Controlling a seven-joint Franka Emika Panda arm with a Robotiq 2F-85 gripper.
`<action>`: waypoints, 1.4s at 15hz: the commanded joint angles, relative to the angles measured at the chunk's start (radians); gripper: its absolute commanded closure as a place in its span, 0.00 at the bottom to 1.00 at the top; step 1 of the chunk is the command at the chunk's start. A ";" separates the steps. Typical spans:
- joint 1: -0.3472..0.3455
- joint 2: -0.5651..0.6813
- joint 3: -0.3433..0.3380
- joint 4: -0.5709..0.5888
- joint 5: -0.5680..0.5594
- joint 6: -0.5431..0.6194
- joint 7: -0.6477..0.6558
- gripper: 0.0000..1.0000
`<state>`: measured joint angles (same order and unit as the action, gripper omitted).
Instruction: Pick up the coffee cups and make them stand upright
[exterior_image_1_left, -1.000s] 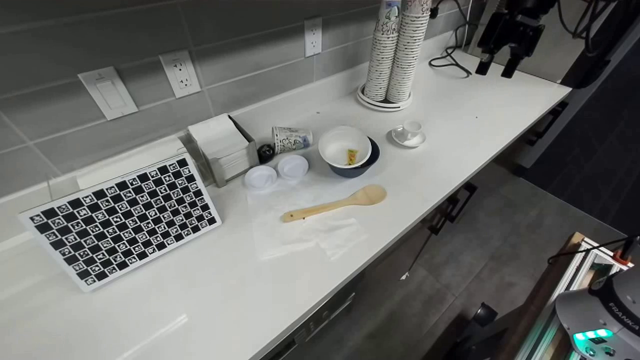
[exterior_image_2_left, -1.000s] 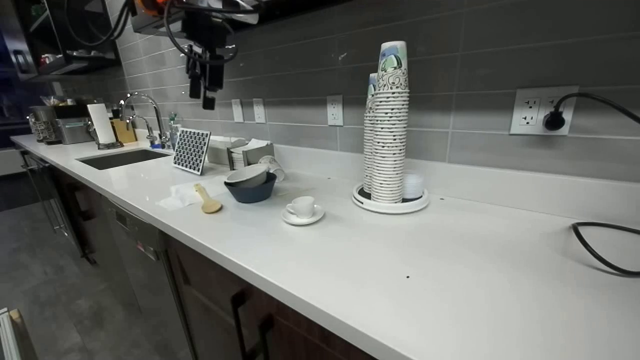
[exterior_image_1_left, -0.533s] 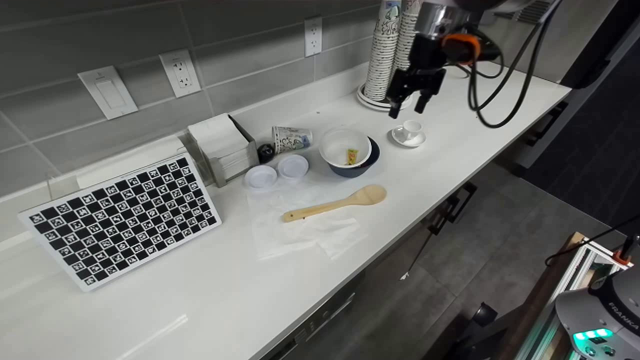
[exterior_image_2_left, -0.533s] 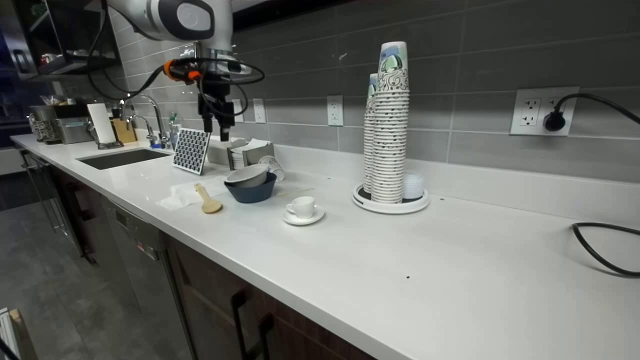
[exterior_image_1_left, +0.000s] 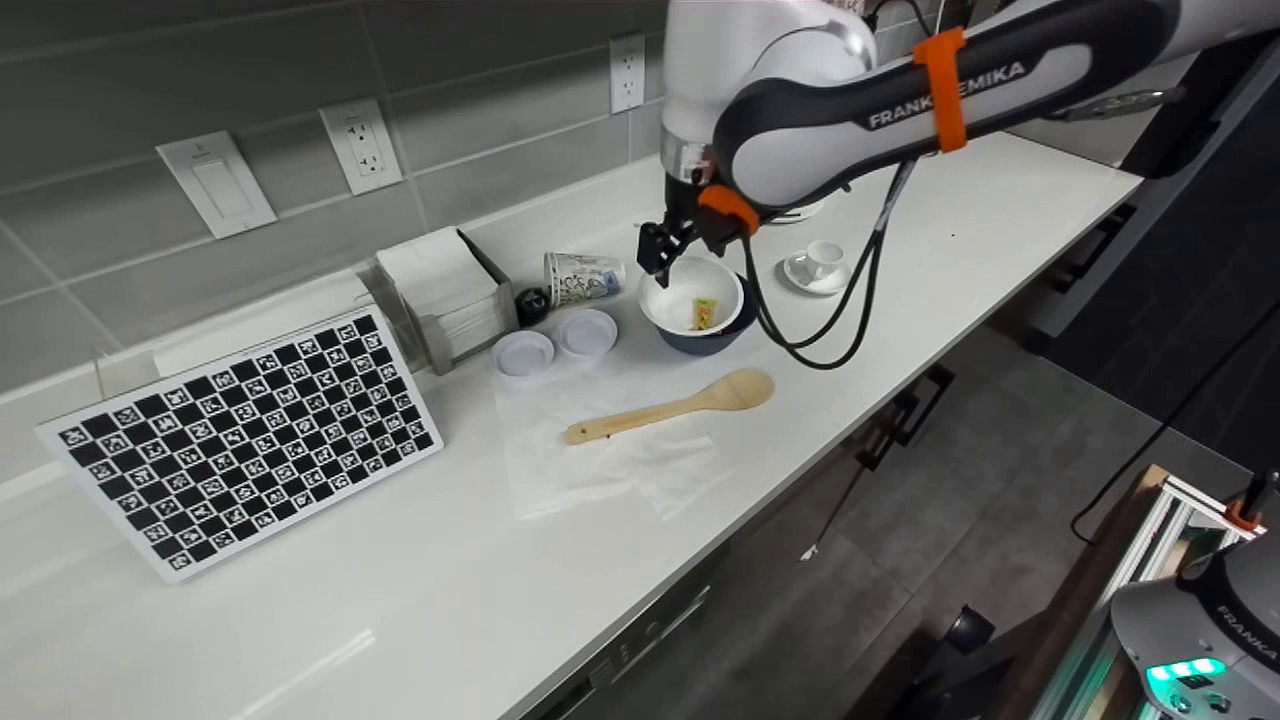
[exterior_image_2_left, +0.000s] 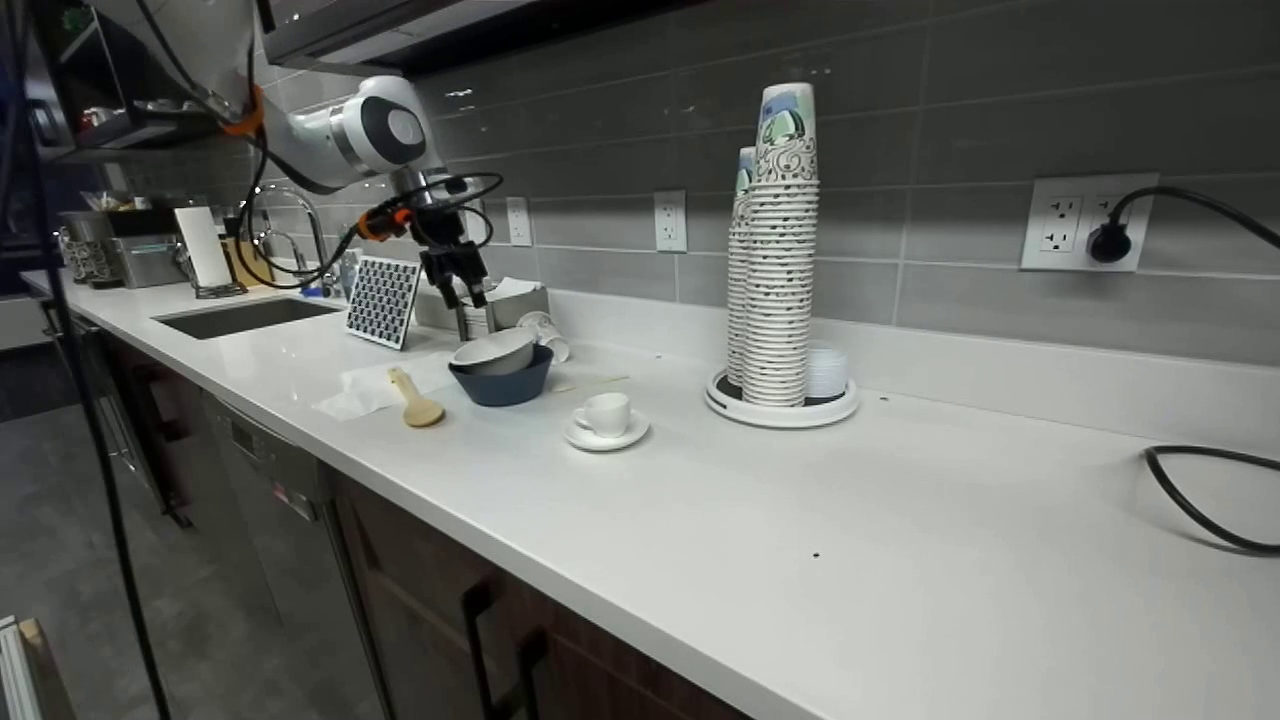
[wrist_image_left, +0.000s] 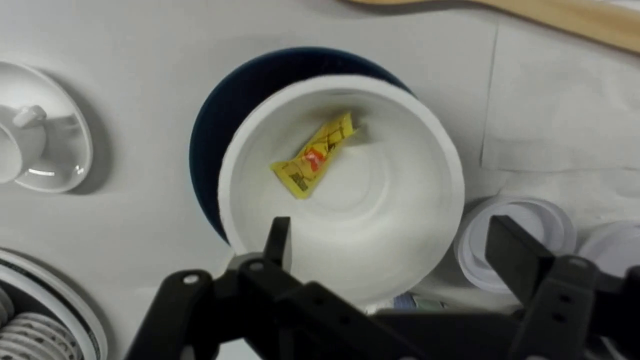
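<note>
Risk: the gripper (wrist_image_left: 390, 226), fingers standing apart, is hovering near the white bowl (wrist_image_left: 360, 220); descending askew, it could be clipping that rim or rolling the toppled paper cup (exterior_image_1_left: 590, 278), lying left of the bowl in an exterior view. Counting: paper-cup stacks (exterior_image_2_left: 780, 300), two; white bowl, one, leaning in one navy bowl (exterior_image_2_left: 505, 388); toppled paper cup, at least one; saucer (exterior_image_2_left: 608, 444), one, carrying one upright espresso cup (exterior_image_2_left: 608, 412).
</note>
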<state>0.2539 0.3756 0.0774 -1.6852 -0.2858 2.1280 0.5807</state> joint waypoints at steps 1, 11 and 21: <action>0.027 0.038 -0.016 0.047 0.006 -0.051 0.016 0.00; 0.177 0.210 -0.094 0.225 -0.184 0.168 0.297 0.00; 0.330 0.588 -0.313 0.714 -0.472 0.088 0.672 0.00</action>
<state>0.5660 0.8310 -0.1824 -1.1689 -0.7017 2.2988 1.1638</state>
